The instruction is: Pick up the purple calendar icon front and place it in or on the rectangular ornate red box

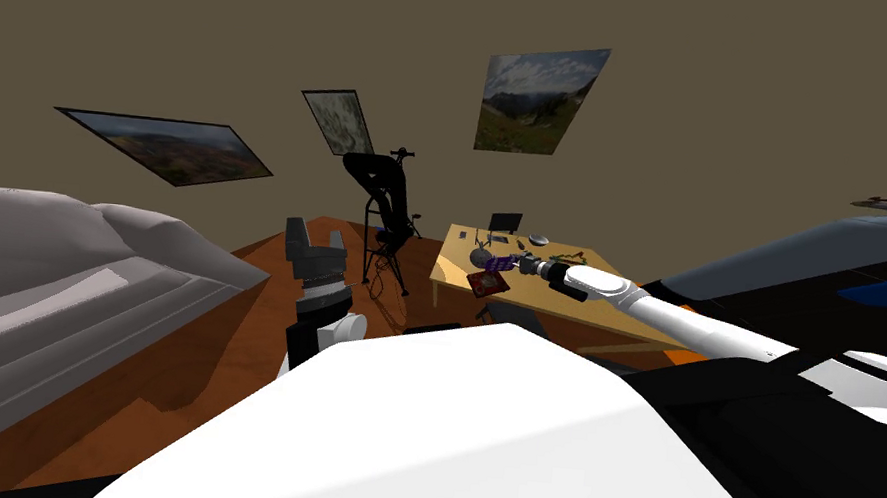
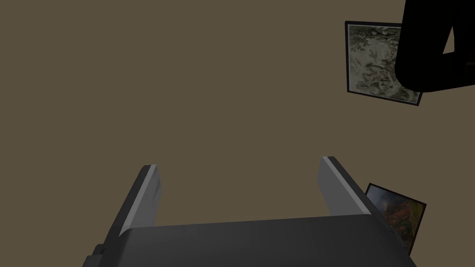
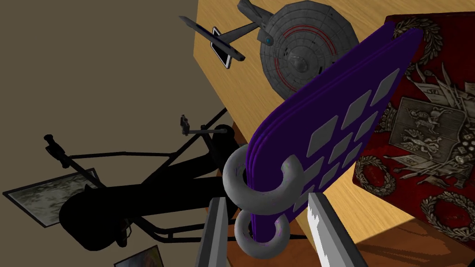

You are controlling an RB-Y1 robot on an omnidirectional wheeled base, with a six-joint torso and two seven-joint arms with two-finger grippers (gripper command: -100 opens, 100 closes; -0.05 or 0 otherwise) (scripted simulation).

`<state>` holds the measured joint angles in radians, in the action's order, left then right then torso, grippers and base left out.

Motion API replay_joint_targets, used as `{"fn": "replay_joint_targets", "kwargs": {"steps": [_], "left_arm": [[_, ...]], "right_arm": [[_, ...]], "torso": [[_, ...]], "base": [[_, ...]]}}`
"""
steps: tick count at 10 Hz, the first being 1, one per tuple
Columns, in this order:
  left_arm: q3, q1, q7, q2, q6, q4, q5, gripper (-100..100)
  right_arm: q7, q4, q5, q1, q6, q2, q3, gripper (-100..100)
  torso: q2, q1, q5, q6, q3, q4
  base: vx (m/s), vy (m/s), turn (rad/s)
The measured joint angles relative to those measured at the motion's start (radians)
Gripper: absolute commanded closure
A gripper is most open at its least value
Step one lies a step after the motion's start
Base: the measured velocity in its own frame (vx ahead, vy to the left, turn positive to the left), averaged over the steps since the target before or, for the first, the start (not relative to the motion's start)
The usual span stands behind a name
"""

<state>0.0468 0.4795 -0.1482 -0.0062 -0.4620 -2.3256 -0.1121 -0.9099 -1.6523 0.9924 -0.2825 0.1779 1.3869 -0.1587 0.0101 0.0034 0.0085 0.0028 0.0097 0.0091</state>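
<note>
The purple calendar icon [image 3: 324,134] is off the tabletop [image 3: 241,83], pinched at its ring end by the right hand [image 3: 266,200]. Fingers are apart, on either side of the card's grey rings, w/ the rest sticking out tilted. Its far end overlaps the near corner of the red box [image 3: 426,139] in the right wrist view. Whether it's truly above the lid or short of it, can't tell. In the head view the icon [image 1: 498,264] sits just above the box [image 1: 488,282], so prob. late carry, drop not yet done.

Risks:
- Grip is at one narrow end w/ a long overhang, so the card could pivot or slip btwn the fingers.
- If let go short of the lid, it lands on the tabletop or goes over the edge to the floor.
- The grey spaceship model [image 3: 301,51] is close behind the card's far end, so a swing that way could knock it.
- The box lies near the tabletop's edge, so a push from the card or fingers could shove it off.

Room:
- Box lid is bare, w/ open air above.
- Past the tabletop edge there's floor, then a black exercise frame [image 3: 139,199] well apart.
- A small phone [image 3: 221,46] lies near the far edge, out of the way.

The left hand [image 2: 239,169] is spread wide, holding nothing, raised by the chest [image 1: 316,250].
</note>
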Motion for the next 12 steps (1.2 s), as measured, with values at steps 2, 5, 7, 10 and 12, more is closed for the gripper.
{"fn": "replay_joint_targets", "kwargs": {"steps": [2,5,7,10,12], "left_arm": [[0.000,0.000,0.000,0.000,0.000,0.000,0.000,0],[0.000,0.000,0.000,0.000,0.000,0.000,0.000,0],[0.000,0.000,0.000,0.000,0.000,0.000,0.000,0],[0.000,0.000,0.000,0.000,0.000,0.000,0.000,0],[0.000,0.000,0.000,0.000,0.000,0.000,0.000,0]], "right_arm": [[0.000,0.000,0.000,0.000,0.000,0.000,0.000,-100],[0.000,0.000,0.000,0.000,0.000,0.000,0.000,0],[0.006,0.001,-0.008,0.000,0.011,0.014,0.007,-100],[0.048,0.000,-0.038,0.013,0.053,0.074,0.020,-100],[0.051,0.000,-0.039,0.014,0.055,0.076,0.021,0]], "torso": [[0.000,0.007,0.002,0.000,0.000,0.000],[0.000,0.008,0.002,0.000,0.000,0.000],[-0.001,0.008,0.003,0.000,-0.001,0.000],[-0.003,0.008,0.002,0.000,-0.002,-0.001],[-0.001,0.008,0.002,0.000,-0.001,0.000]], "base": [[0.000,-0.004,0.000],[0.000,0.000,0.000],[0.022,-0.001,-0.045],[0.029,0.000,-0.028],[0.000,0.000,0.000]]}}
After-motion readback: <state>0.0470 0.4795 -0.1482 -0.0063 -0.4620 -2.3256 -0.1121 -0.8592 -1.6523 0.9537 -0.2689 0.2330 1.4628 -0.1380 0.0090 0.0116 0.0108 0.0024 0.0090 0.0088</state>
